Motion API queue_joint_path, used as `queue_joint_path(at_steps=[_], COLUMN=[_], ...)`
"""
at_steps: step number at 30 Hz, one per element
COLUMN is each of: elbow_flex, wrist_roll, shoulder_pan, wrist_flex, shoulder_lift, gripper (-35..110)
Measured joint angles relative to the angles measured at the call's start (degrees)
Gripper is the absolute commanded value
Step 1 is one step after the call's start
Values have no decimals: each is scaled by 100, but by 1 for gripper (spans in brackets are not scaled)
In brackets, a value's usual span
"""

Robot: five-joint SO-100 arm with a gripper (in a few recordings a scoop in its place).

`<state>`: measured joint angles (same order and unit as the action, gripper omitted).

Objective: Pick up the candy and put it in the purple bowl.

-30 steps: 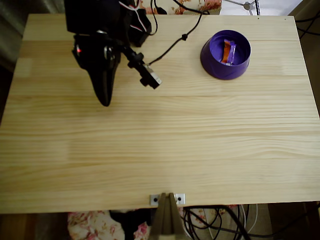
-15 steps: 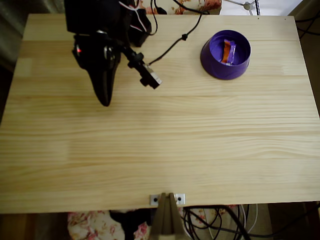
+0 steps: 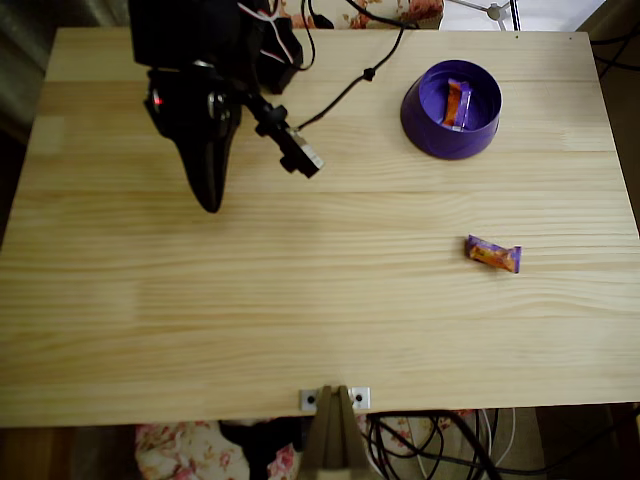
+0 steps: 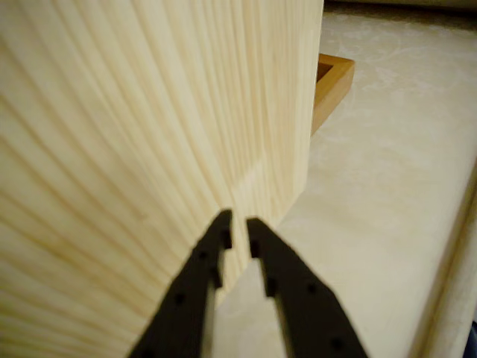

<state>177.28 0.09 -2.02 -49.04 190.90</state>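
Newly arrived candy (image 3: pixel 493 253) on table (image 3: pixel 300 300) overhead; wrist view's gripper (image 4: pixel 238 230) nearly clenched, empty.

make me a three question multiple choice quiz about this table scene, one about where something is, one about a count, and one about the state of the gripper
1. Where is the orange and purple wrapped candy that lies outside the round glossy purple bowl?
A. on the pale wooden table, below the bowl in the overhead view
B. under the gripper
C. at the table's left edge

2. How many wrapped candies show in all?
A. one
B. two
C. four

3. How does the black two-finger gripper stand?
A. clamped on a candy
B. wide open
C. nearly shut and empty

Key: 1 A, it lies on bare wood below the bowl. 2 B, one in the bowl, one on the table. 3 C, the wrist view shows a slim empty gap.
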Motion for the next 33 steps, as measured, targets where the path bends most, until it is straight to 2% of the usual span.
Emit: queue_joint_path(at_steps=[33], elbow_flex=[0], wrist_roll=[-97], shoulder_pan=[79], wrist_flex=[0], shoulder_lift=[0], gripper=[0])
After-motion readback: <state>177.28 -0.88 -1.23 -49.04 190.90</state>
